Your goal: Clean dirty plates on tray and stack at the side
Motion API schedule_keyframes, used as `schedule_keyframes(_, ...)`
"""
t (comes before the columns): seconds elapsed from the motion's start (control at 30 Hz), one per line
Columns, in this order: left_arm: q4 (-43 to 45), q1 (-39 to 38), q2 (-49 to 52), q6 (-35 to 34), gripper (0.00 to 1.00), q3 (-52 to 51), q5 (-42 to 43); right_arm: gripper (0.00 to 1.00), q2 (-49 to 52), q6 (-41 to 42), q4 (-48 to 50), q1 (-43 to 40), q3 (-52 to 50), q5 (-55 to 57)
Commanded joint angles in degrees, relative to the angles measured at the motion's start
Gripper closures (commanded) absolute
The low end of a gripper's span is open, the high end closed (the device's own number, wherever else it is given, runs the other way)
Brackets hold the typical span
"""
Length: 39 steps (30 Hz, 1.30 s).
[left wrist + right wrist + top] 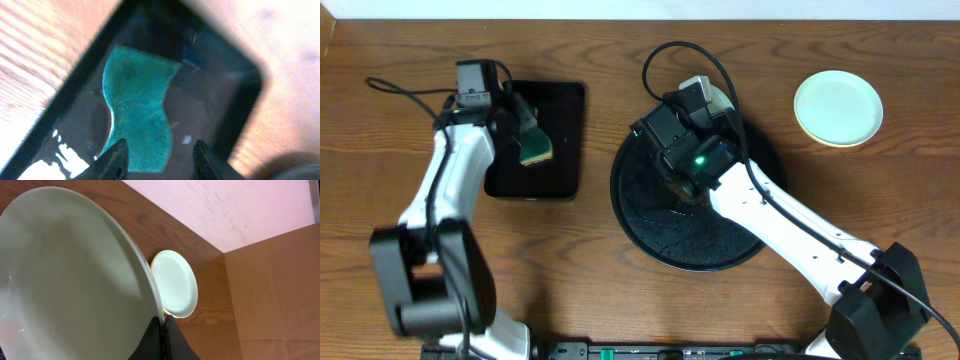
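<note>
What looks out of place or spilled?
Nothing stands out. The sponge lies inside the small tray, the right tool pinches a plate by its rim near the round tray, and the stacked plates sit neatly aside.

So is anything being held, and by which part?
The right gripper pinches a pale plate by its rim; the left gripper, open over the sponge, holds nothing.

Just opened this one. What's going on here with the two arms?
The right gripper is pinched on the rim of a pale mint plate, holding it above the back of the round black tray. The left gripper is open just over a green sponge that lies in the small rectangular tray; it is not gripping it. A stack of plates, mint on yellow, sits on the table at the far right.
</note>
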Motion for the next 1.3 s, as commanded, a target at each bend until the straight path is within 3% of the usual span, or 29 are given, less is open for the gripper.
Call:
schedule_keyframes(0.0, 0.2, 0.2, -7.0, 0.3, 0.47, 0.7, -0.1, 0.99, -0.9, 1.5, 0.2, 0.3, 1.5, 2.6)
schedule_keyframes(0.07, 0.2, 0.2, -9.2, 0.3, 0.3, 0.7, -0.1, 0.99, -0.9, 1.5, 0.2, 0.3, 1.5, 4.0)
schedule_keyframes(0.1, 0.2, 0.2, -10.0, 0.3, 0.28, 0.7, -0.1, 0.99, -0.9, 1.5, 0.3, 0.3, 1.5, 5.6)
schedule_keyframes(0.23, 0.2, 0.2, -10.8, 0.3, 0.25, 0.7, -0.1, 0.99, -0.9, -3.5, 3.6, 0.3, 1.5, 16.0)
schedule_keyframes(0.5, -0.7, 0.2, -10.8, 0.3, 0.23, 0.6, -0.1, 0.99, -0.9, -37.6, 17.9, 0.7, 1.5, 20.6)
schedule_keyframes(0.63, -0.7, 0.2, -10.8, 0.3, 0.23, 0.5, -0.1, 0.99, -0.9, -43.9, 24.0, 1.2, 1.4, 20.6)
schedule_keyframes(1.0, -1.8, 0.2, -10.8, 0.3, 0.22, 0.5, -0.1, 0.99, -0.9, -43.8, 25.0, 1.5, 1.4, 18.1)
schedule_keyframes(1.17, -1.8, 0.2, -10.8, 0.3, 0.21, 0.5, -0.1, 0.99, -0.9, -34.7, 23.8, -0.3, 1.4, 14.0)
schedule_keyframes(1.27, -1.8, 0.2, -10.8, 0.3, 0.21, 0.5, -0.1, 0.99, -0.9, -24.3, 20.6, -3.3, 1.4, 10.4)
